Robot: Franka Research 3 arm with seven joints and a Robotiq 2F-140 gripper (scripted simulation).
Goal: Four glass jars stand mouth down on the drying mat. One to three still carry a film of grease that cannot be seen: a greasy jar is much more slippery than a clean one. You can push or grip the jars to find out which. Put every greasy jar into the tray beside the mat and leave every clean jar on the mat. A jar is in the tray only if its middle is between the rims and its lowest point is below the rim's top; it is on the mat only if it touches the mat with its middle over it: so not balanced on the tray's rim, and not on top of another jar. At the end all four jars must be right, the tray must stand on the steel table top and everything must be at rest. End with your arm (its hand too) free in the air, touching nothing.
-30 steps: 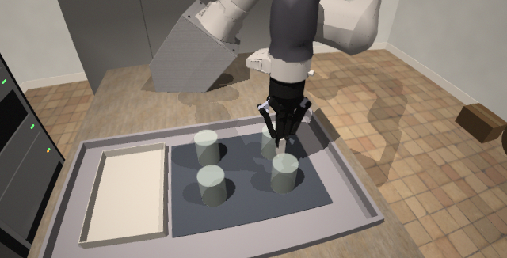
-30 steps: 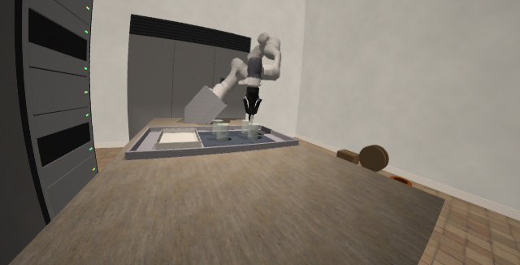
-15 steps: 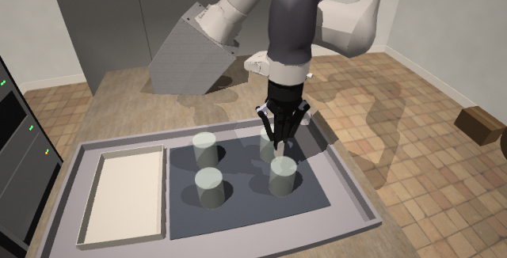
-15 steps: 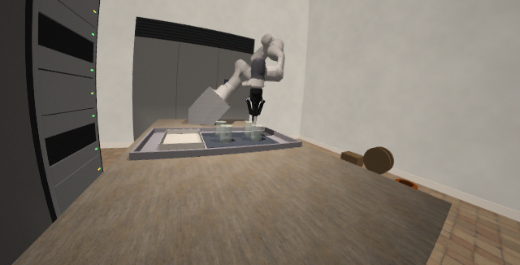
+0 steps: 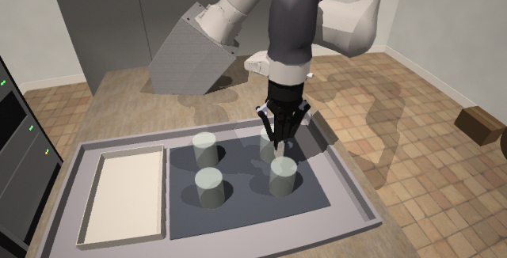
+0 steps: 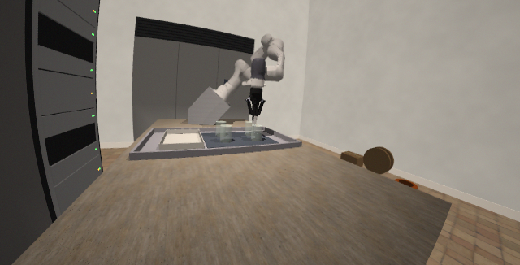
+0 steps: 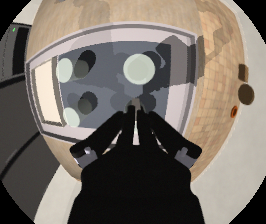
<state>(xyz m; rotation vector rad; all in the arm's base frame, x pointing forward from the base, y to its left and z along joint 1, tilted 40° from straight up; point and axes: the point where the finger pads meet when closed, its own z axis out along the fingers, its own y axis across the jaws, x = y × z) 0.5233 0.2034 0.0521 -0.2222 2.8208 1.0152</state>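
Note:
The gripper (image 5: pixel 280 149) (image 6: pixel 254 119) (image 7: pixel 135 104) is shut and empty, pointing down between the two right jars. The front right jar (image 5: pixel 282 176) (image 6: pixel 257 132) hides its tips in the top view; contact cannot be told. The back right jar (image 5: pixel 265 147) (image 7: pixel 139 69) stands behind the fingers, partly hidden. The back left jar (image 5: pixel 205 147) (image 7: pixel 64 70) and the front left jar (image 5: pixel 210 187) (image 7: pixel 71 117) stand on the left part of the mat (image 5: pixel 245 210) (image 7: pixel 109 85). All four jars are upright on the mat. The cream tray (image 5: pixel 123 195) (image 6: pixel 183 138) holds no jar.
The steel table top (image 5: pixel 222 246) has a raised rim around the mat and tray. The tray lies directly left of the mat. The robot's grey base block (image 5: pixel 190 60) (image 6: pixel 207 108) stands behind the rim. A dark rack (image 6: pixel 69 74) stands to the left.

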